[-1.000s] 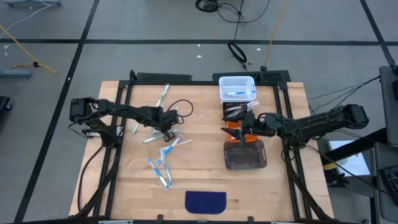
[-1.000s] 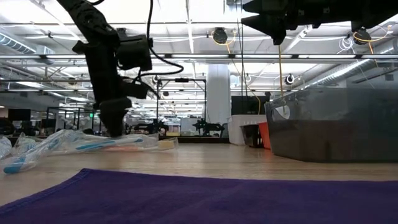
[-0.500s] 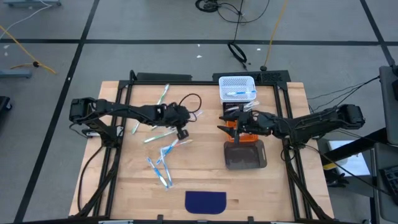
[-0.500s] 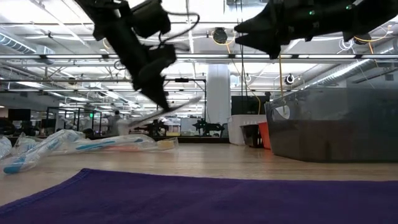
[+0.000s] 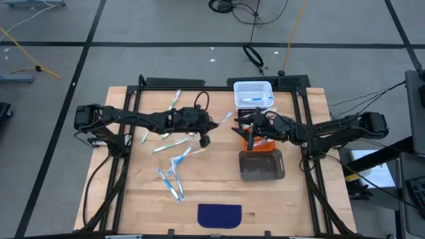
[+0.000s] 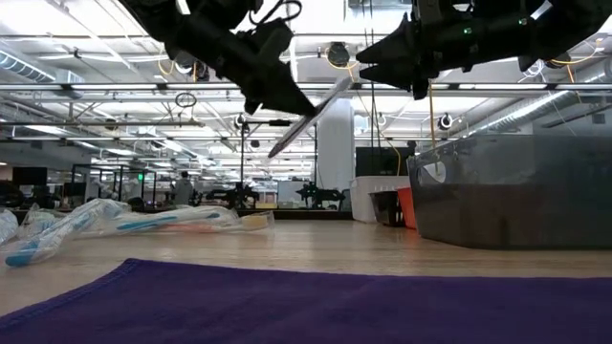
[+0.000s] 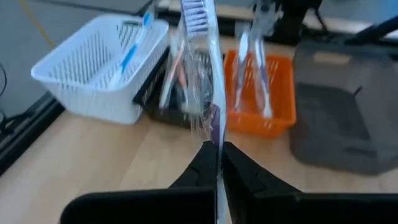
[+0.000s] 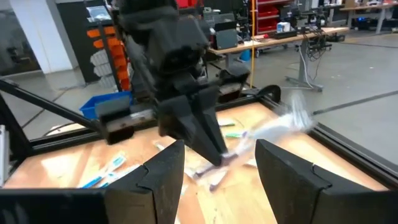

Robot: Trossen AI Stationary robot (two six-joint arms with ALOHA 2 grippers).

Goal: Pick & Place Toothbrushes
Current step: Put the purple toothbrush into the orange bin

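The counter is a light wooden board inside a dark metal frame, and it stands on a grey floor with dark lines. A dark purple mat lies at its near edge.

The left end effector is above the middle of the counter, and its fingers are closed tight on one wrapped toothbrush. This toothbrush is lifted in the air and points toward the right end effector, whose fingers stand wide with nothing between them, just beside the toothbrush tip.

The loose toothbrushes lie scattered on the left half of the counter, in shiny wrappers, some blue and some green. On the right half there is a white basket with a blue toothbrush inside, then a black bin, an orange bin with brushes in it, and a grey bin in a row.

In the low view, a big hall with ceiling lights, pipes, a white column and distant benches is behind the counter. Cables lie on the floor beyond the far edge.
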